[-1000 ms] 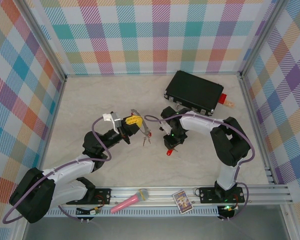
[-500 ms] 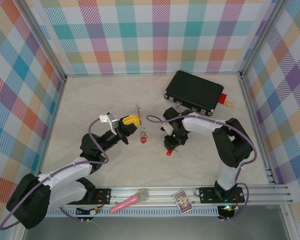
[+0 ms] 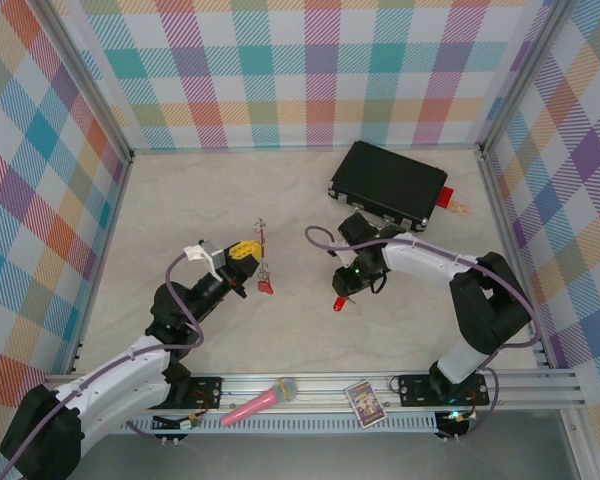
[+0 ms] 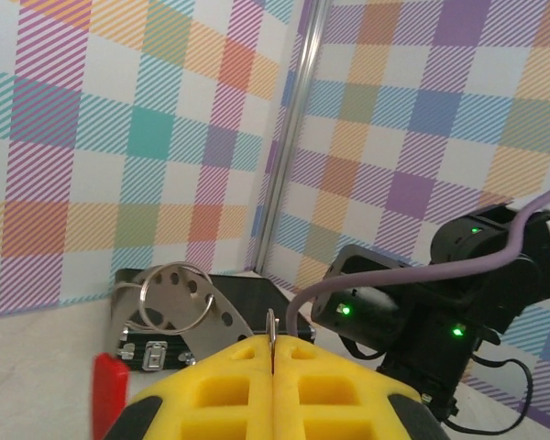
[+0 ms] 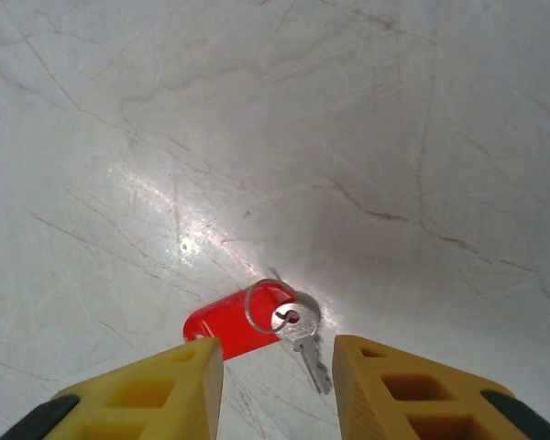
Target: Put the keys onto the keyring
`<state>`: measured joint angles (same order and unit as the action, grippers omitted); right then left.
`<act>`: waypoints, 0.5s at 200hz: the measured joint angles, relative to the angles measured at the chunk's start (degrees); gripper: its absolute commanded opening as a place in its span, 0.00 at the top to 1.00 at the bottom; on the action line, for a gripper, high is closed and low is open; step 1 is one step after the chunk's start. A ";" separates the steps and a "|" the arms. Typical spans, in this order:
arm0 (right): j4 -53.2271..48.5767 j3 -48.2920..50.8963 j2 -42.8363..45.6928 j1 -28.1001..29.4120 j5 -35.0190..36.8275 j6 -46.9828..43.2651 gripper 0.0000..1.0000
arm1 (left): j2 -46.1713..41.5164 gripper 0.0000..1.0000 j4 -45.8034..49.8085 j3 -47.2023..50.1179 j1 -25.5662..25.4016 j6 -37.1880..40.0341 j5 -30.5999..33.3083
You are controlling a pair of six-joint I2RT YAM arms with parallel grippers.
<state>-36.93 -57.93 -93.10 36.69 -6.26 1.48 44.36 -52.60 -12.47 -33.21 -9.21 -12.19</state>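
My left gripper point(image 3: 244, 252) is shut on the keyring point(image 3: 263, 243), a thin metal loop held upright above the table. In the left wrist view the keyring point(image 4: 272, 337) stands edge-on, pinched between the yellow pads. A red key tag point(image 3: 266, 287) hangs below it, and a smaller ring point(image 4: 170, 298) with a perforated metal piece dangles to the left. Another key point(image 5: 227, 323), a red tag with a small loop and a metal blade, lies flat on the table. My right gripper point(image 5: 277, 385) hovers open just above that key point(image 3: 337, 303), one finger on each side, not touching it.
A black case point(image 3: 388, 185) lies at the back right, with a red block point(image 3: 445, 197) at its right end. A pink microphone point(image 3: 257, 402) and a small card point(image 3: 363, 402) rest on the front rail. Checked walls enclose the table.
My left gripper has drawn back to the left and nearer with the keyring, the red tag swinging beneath it. The right gripper stays over the key on the table, its elbow shifted right.
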 measured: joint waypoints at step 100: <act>-0.48 -0.26 -2.75 3.21 3.52 -0.90 0.64 | 3.15 1.00 0.02 0.00 0.00 0.09 -0.35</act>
<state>-37.41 -58.19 -95.85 39.90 -2.74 0.58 47.51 -52.58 -12.47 -33.21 -9.13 -12.53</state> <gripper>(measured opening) 0.360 0.045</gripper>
